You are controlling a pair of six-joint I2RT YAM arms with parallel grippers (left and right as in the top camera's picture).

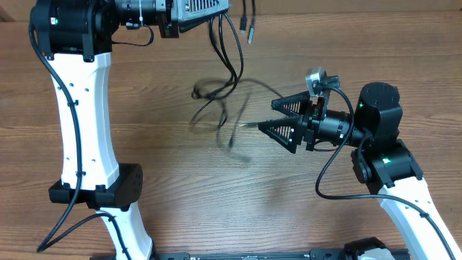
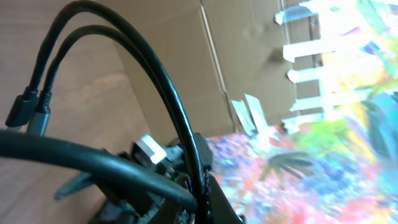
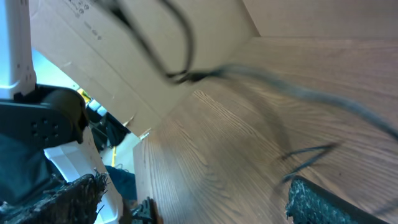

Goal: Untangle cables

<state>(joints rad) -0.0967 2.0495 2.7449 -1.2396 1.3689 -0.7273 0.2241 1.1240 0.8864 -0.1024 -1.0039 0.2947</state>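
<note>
**A:** Right end effector [image 1: 266, 115], what state?

**B:** Spread wide and empty, facing 9 o'clock. The cables [image 1: 220, 94] hang blurred just beyond it that way, over the bench [image 1: 375, 43].

**A:** And the left end effector [image 1: 209, 11]?

**B:** At 11 o'clock, apparently clamped on their upper part. Strands run 12 to 6, so the right arm is nearer the loose loops.

The cables [image 1: 225, 72] hang from the left gripper [image 1: 220, 10] to the table [image 1: 166, 195]; right gripper [image 1: 266, 116] beside them, seemingly apart.
</note>
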